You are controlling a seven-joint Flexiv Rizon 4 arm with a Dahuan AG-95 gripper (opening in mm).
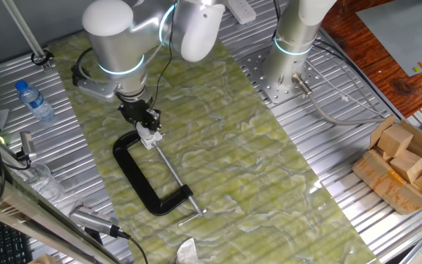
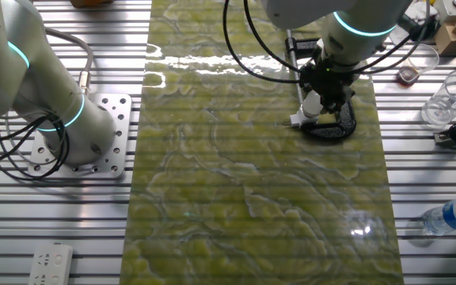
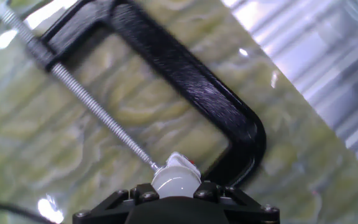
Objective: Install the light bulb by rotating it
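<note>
1. The light bulb (image 3: 174, 180) sits at the fixed jaw of the black C-clamp (image 3: 185, 81), right at the tip of the clamp's threaded screw (image 3: 98, 115). It is small, round and matte white, with a pale neck or socket piece below it showing a speck of red.

2. The gripper (image 1: 147, 122) is down on the bulb, its black fingers closed around the globe; in the hand view the bulb fills the gap between them, so I judge it to be grasping the bulb.

3. Progress, as a judgement: the bulb is already seated in its fitting and gripped, so the approach and grasp are done. How many turns have been made cannot be told from the pictures; the rotating, or its finish, and the release remain.

4. The C-clamp lies flat, a thick cast frame with a slightly rough black surface. Its screw is bright, finely threaded steel that runs across the open mouth to a sliding handle bar at the far end.

5. The tabletop (image 2: 418, 198) is ribbed aluminium slats, covered in the middle by a glossy green marbled mat (image 2: 252, 182) that catches glare.

6. Well apart from the clamp stand a plastic water bottle (image 1: 34, 100) and a cardboard box of wooden blocks (image 1: 405, 165).
</note>
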